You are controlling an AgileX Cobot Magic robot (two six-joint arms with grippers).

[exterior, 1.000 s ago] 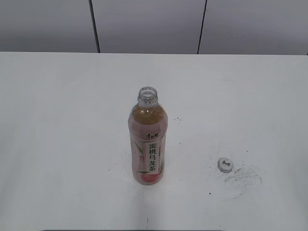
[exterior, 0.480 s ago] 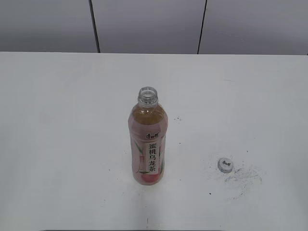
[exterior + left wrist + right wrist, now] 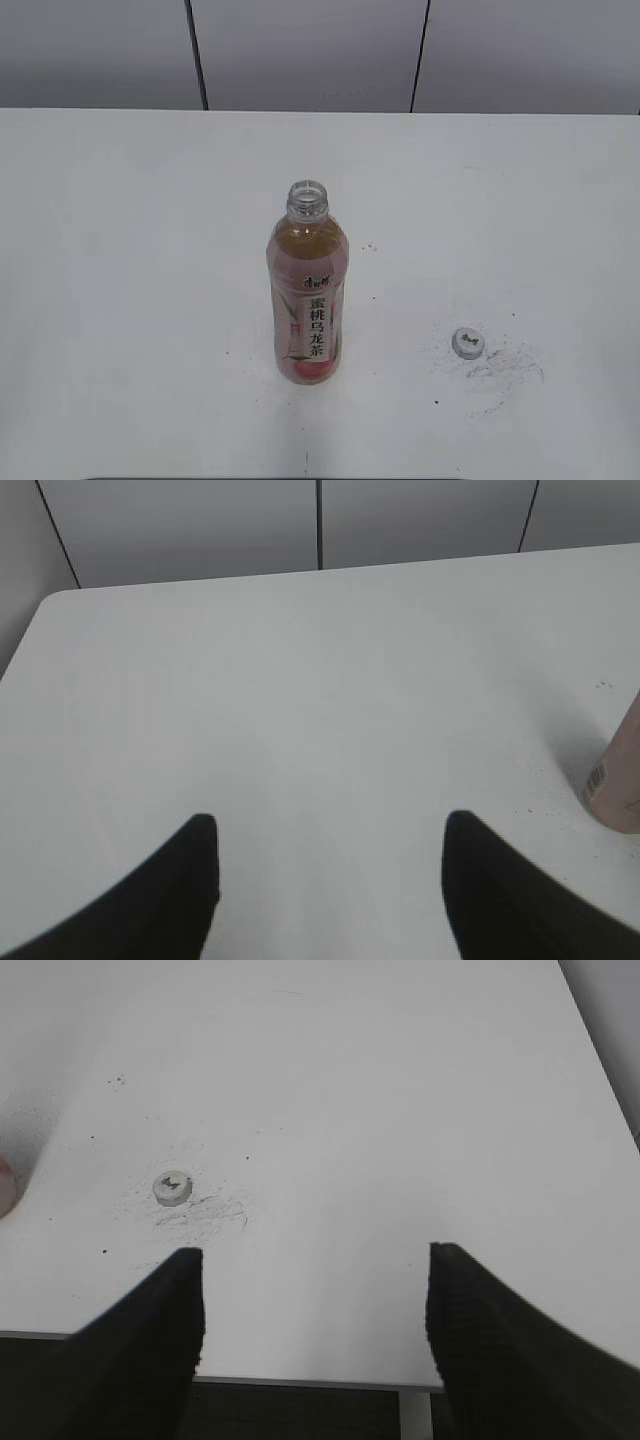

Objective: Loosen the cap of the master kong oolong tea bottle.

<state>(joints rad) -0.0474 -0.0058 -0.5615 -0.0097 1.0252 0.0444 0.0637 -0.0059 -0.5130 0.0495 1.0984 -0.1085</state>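
You have the white bench filling the view. On it the master kong oolong tea bottle stands upright near the middle, amber tea inside, pink peach label, a white strip of black characters facing you, its neck open. The cap lies flat on the bench to the bottle's right, well apart, logo up, beside dark scuff marks. Your left hand hangs over bare bench, fingers spread apart, holding nothing. Your right hand is likewise spread and empty near the bench's front edge.
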